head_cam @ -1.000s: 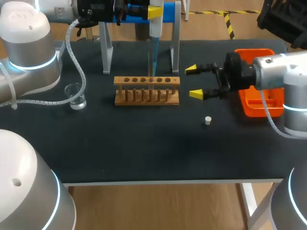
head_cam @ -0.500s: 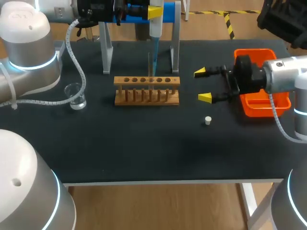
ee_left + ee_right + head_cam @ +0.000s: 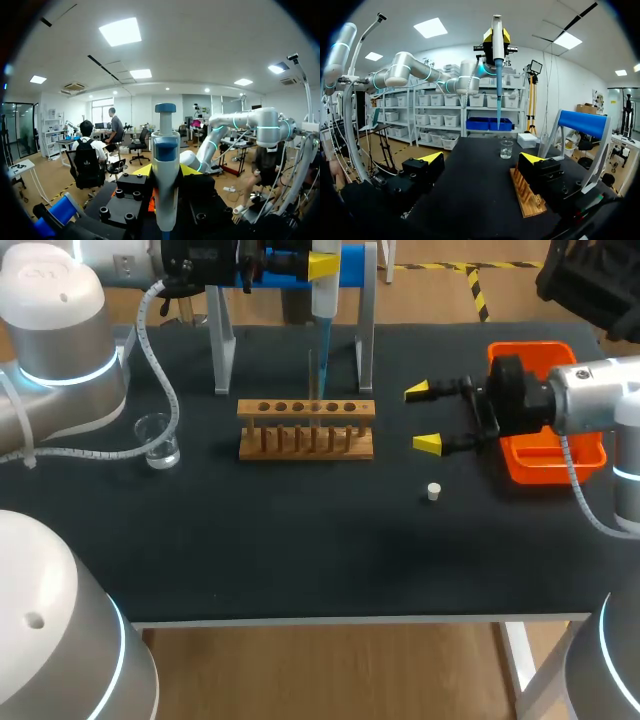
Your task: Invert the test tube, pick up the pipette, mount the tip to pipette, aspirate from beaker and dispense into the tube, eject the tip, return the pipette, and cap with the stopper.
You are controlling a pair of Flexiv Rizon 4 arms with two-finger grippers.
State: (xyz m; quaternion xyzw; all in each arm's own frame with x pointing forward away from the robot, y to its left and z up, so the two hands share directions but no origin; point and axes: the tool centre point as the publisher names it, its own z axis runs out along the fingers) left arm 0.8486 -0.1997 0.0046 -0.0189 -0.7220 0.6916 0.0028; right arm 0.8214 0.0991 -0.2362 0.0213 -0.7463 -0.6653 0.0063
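Beaker point(image 3: 158, 440) at left; left fingers point(image 3: 141, 171) clamp the pipette point(image 3: 324, 280), blue tip point(image 3: 324, 355) down by the test tube point(image 3: 311, 375) in the rack point(image 3: 306, 428): dispensing, apparently. Right fingers point(image 3: 428, 443) gape wide above the stopper point(image 3: 433, 491) on the worktop point(image 3: 300, 540); tip ejection likely follows.

- Black two-finger right gripper point(image 3: 423, 417): bright yellow wedge tips on a blocky black body, with black socket screws point(image 3: 411, 175) set in the finger blocks.
- Silver-white cylindrical right arm point(image 3: 600, 405), behind the right gripper: thin cyan light ring point(image 3: 615, 466) at the joint and a thin grey cable point(image 3: 570, 480) looping beneath.
- Silver-white left arm point(image 3: 60, 330), across from the right gripper: matching cyan ring and a white spiral-wrapped cable point(image 3: 150, 345).
- Left gripper point(image 3: 323, 265): black body, yellow tips.
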